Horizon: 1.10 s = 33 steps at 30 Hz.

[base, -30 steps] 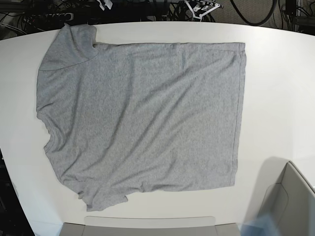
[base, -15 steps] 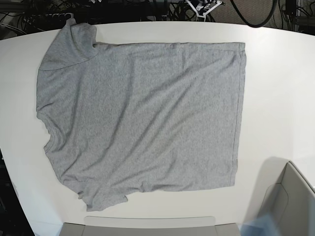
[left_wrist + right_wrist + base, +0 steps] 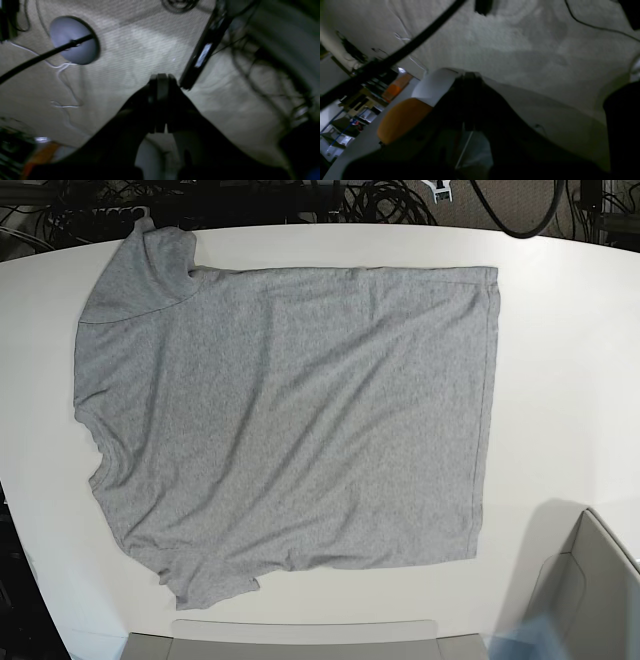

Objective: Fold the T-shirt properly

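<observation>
The T-shirt [image 3: 290,420] lies spread flat on the white table [image 3: 570,380], plain grey side up. Its collar and sleeves are at the left and its hem at the right. One sleeve [image 3: 145,270] reaches the far left corner, and the other is bunched at the near left [image 3: 210,585]. Neither gripper is over the shirt. In the left wrist view my left gripper [image 3: 160,81] is shut and empty, aimed at carpet. My right gripper [image 3: 469,75] is dark in the right wrist view, also shut with nothing in it.
A grey bin [image 3: 300,638] sits at the table's near edge and another grey box [image 3: 590,580] at the near right corner. Cables [image 3: 380,200] lie behind the far edge. The right wrist view shows an orange chair [image 3: 400,117].
The white gripper parts at the top edge of the base view have drawn back almost out of the picture. The T-shirt has not moved.
</observation>
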Tool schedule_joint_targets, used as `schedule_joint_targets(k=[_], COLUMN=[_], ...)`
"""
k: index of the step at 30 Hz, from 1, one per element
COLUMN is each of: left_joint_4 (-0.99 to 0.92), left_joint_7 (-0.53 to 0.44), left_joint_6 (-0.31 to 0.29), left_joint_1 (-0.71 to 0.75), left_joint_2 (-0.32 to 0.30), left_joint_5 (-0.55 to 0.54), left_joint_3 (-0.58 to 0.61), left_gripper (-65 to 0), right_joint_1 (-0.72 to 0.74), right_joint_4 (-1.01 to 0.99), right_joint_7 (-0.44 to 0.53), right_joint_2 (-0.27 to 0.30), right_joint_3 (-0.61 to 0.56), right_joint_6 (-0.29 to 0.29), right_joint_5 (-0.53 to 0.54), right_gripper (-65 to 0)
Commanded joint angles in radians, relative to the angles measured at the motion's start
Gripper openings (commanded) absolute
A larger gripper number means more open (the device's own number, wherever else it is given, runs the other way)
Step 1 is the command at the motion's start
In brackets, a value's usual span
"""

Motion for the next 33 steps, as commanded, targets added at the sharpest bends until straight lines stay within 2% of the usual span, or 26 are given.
schedule_joint_targets(k=[1,4,6,10,12,13,15,18,21,24,28,30,33], left_joint_4=[0.002,0.002,0.002,0.002,0.002,0.002,0.002,0.015,0.166,0.348,0.477,0.506,0.572], left_joint_7=[-0.008,-0.008,-0.010,-0.068,-0.142,-0.185,-0.231,-0.211,-0.180,-0.153,-0.153,-0.153,-0.153], left_joint_6=[0.006,0.004,0.006,0.010,0.010,0.009,0.007,0.007,0.007,0.007,0.007,0.007,0.007], left_joint_1=[0.006,0.006,0.008,0.009,0.034,0.045,0.066,0.088,0.180,0.293,0.390,0.414,0.459], left_joint_2=[-0.016,-0.022,-0.025,-0.021,-0.021,-0.021,-0.021,-0.024,-0.025,-0.022,-0.018,-0.018,-0.019], left_joint_5=[0.001,0.007,0.031,0.171,0.189,0.183,0.183,0.183,0.185,0.186,0.186,0.185,0.185], left_joint_3=[-0.016,-0.021,-0.019,-0.025,-0.031,-0.031,-0.031,-0.031,-0.031,-0.031,-0.031,-0.031,-0.031], left_gripper=[-65.0,-65.0,-65.0,-65.0,-65.0,-65.0,-65.0,-65.0,-65.0,-65.0,-65.0,-65.0,-65.0], right_joint_1=[-0.008,-0.008,-0.010,-0.010,-0.007,-0.007,-0.008,-0.027,-0.077,-0.142,-0.238,-0.307,-0.410], right_joint_4=[-0.002,0.000,0.012,0.012,0.012,0.011,0.011,0.011,0.012,0.018,0.086,0.195,0.417], right_joint_7=[-0.008,-0.008,-0.008,-0.009,-0.009,-0.009,-0.009,-0.009,-0.009,-0.009,-0.009,-0.015,-0.017], right_joint_2=[0.022,0.025,0.027,0.030,0.039,0.039,0.039,0.040,0.042,0.036,0.013,0.004,-0.041], right_joint_3=[0.000,0.000,0.000,0.000,0.001,0.014,0.047,0.132,0.296,0.517,0.922,1.146,1.464], right_joint_6=[0.014,0.015,0.047,0.218,0.310,0.337,0.337,0.337,0.337,0.337,0.337,0.337,0.337], right_joint_5=[0.001,0.001,0.001,0.000,0.001,0.001,-0.014,-0.097,-0.229,-0.416,-0.731,-0.920,-1.185], right_gripper=[-65.0,-65.0,-65.0,-65.0,-65.0,-65.0,-65.0,-65.0,-65.0,-65.0,-65.0,-65.0,-65.0])
